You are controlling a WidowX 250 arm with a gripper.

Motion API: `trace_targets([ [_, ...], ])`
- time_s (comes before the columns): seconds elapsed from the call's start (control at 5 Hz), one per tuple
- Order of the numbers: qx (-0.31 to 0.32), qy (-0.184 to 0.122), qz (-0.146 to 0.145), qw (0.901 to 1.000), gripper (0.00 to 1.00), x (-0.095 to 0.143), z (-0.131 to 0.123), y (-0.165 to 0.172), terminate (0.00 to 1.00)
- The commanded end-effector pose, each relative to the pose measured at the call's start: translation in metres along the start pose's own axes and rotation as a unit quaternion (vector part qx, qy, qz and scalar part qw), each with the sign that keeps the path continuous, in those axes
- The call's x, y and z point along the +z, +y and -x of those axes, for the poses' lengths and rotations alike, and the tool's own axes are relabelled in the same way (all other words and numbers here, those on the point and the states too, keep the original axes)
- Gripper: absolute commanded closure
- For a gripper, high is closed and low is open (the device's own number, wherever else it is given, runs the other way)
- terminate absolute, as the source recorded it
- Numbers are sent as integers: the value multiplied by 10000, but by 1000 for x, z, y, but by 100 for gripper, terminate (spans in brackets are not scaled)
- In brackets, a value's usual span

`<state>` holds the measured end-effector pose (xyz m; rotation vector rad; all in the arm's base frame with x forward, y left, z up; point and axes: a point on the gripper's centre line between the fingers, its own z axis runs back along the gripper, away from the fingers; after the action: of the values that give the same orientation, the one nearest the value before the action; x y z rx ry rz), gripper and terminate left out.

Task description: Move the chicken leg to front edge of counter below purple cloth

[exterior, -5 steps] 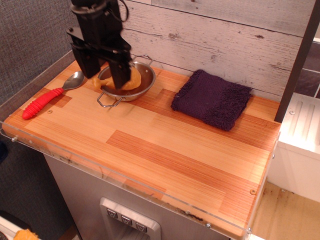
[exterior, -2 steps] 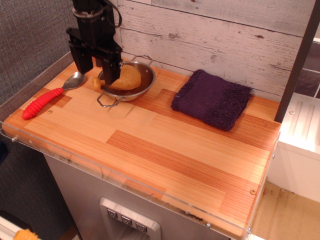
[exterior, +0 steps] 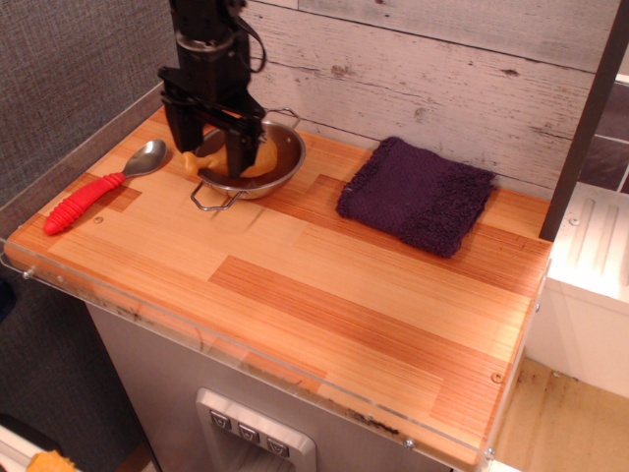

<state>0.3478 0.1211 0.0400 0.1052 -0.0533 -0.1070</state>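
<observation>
Chicken leg (exterior: 248,157), tan-golden in colour, lies in the steel bowl (exterior: 280,169) at the back left part of the counter (exterior: 324,295), with its thin bone end (exterior: 191,159) reaching over the left rim of the bowl. The black gripper (exterior: 212,146) stands over the bowl, with one finger on each side of the leg, the left one near the bone end and the right one in front of the fat part. The jaws are wide open around the leg, and they do not press on it. A spoon (exterior: 96,189) with a red handle lies to the left of the bowl, apart from it. The purple cloth (exterior: 416,194) lies folded at the back right part of the counter, well apart from the bowl. The front edge of the counter has a clear rim (exterior: 246,362).
</observation>
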Motion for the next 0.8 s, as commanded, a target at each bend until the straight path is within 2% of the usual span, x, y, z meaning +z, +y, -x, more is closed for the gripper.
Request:
trace_targets([
  [0.0,-86,-82,-203,9997,0,8,-12,-3,0],
  [0.2,-65,-58,-210,9997,0,7,-12,-4,0],
  [0.4,-61,-40,-205,9998,100,6,-11,-6,0],
  [0.6,-84,-18,-211,9997,100,8,-10,-7,0],
])
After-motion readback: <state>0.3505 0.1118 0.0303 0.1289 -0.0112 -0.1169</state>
